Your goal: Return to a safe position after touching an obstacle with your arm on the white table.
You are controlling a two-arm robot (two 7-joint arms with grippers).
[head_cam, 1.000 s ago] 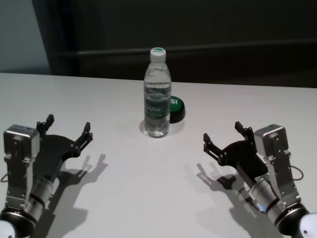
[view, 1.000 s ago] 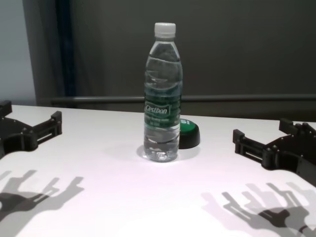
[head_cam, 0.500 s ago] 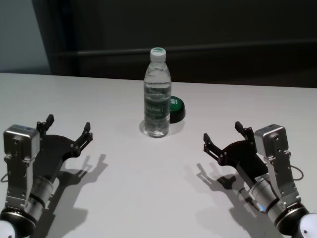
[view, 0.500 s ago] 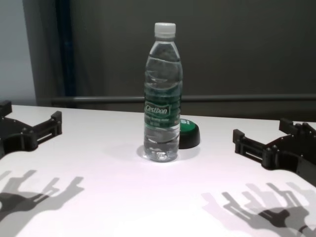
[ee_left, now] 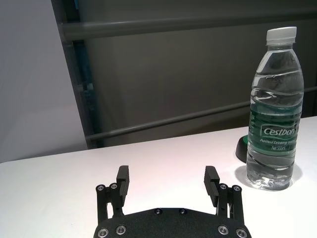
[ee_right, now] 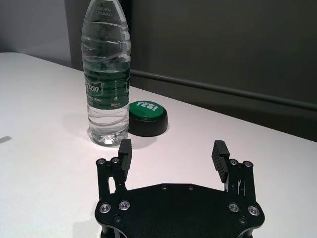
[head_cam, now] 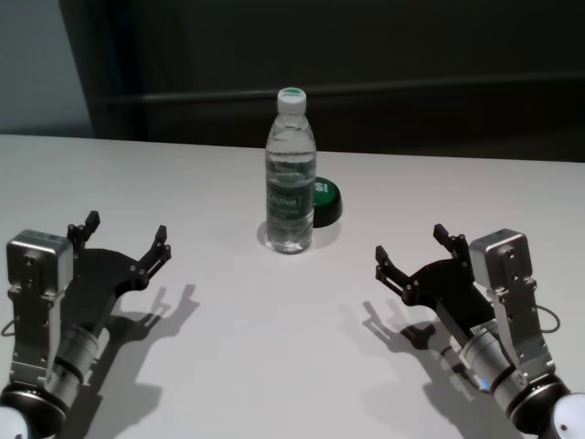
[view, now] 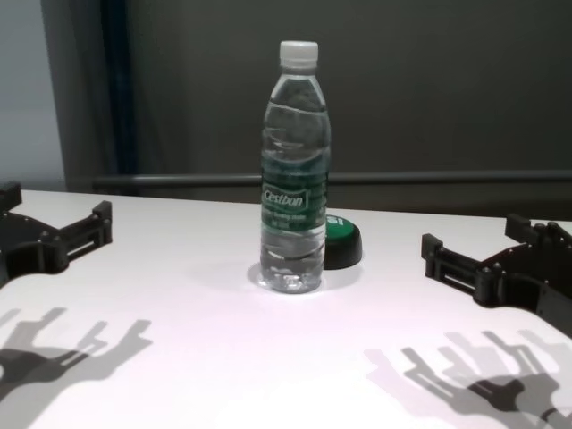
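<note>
Backdrop: dark wall with a rail, behind a white desk (head_cam: 292, 366).
Bottle (head_cam: 291, 174): upright, top centre of head view, long axis vertical, apart from both arms.
Left claw (head_cam: 123, 240): lower left, spread wide, empty.
Right claw (head_cam: 409, 249): lower right, spread wide, empty; about equally near.
Hidden: green button (head_cam: 325, 201) partly behind bottle.

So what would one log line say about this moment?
water bottle: upright, untouched | green button: behind it | left gripper: open, apart | right gripper: open, apart | white table
</note>
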